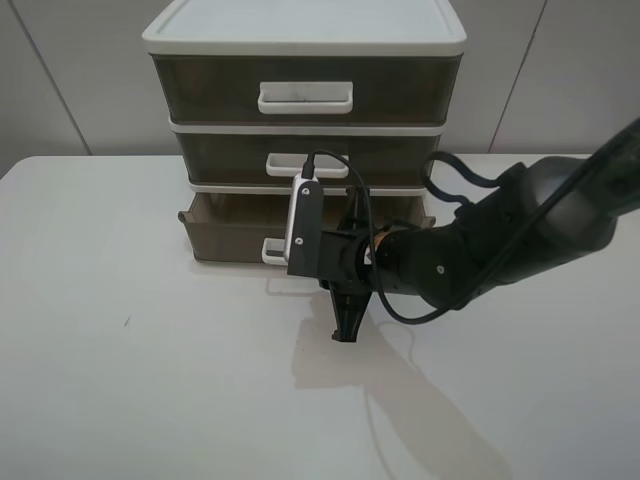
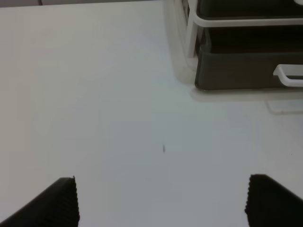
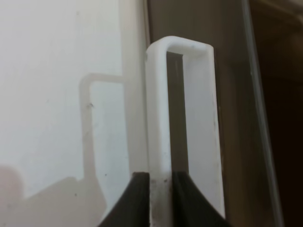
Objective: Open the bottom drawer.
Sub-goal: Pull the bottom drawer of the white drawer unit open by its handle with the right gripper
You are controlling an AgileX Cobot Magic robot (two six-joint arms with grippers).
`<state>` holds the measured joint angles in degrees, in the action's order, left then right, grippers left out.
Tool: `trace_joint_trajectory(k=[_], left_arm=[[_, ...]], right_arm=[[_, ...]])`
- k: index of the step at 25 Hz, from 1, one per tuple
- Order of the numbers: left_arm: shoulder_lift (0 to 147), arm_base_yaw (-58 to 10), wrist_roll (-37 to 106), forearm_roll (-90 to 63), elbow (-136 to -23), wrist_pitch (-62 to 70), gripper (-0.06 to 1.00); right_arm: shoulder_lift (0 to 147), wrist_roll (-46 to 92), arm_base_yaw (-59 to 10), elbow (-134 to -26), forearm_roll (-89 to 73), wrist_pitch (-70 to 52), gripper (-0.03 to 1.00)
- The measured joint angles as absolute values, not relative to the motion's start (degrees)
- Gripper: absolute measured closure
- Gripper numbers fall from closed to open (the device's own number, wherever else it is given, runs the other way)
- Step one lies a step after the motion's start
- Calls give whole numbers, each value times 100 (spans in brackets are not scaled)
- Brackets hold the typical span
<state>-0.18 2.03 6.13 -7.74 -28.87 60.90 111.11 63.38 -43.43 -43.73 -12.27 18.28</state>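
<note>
Right wrist view, nearest first: right gripper [image 3: 161, 182], its two dark fingers [image 3: 137, 198] clenched on the front bar of the white loop handle [image 3: 158, 113]; beyond it is the smoky face of the bottom drawer [image 3: 236, 118]. Left wrist view: left gripper [image 2: 161, 198] is released over the table [image 2: 94, 94], well apart from the drawer. Exterior high view: the drawer sits lowest in the three-drawer unit [image 1: 305, 40] at upper centre of the frame, its front slightly proud of the two upper drawers [image 1: 200, 90]. I judge it light, thin plastic that slides easily. The handle looks stiff but slick, so I would grip mid-bar and pull straight.
</note>
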Motion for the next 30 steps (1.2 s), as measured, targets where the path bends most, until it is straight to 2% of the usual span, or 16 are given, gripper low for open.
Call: trace_joint_trajectory(k=[30], left_arm=[[-18, 203, 613, -768, -2887, 6090, 23]], right_arm=[[10885, 6338, -4505, -4416, -1230, 873, 95]])
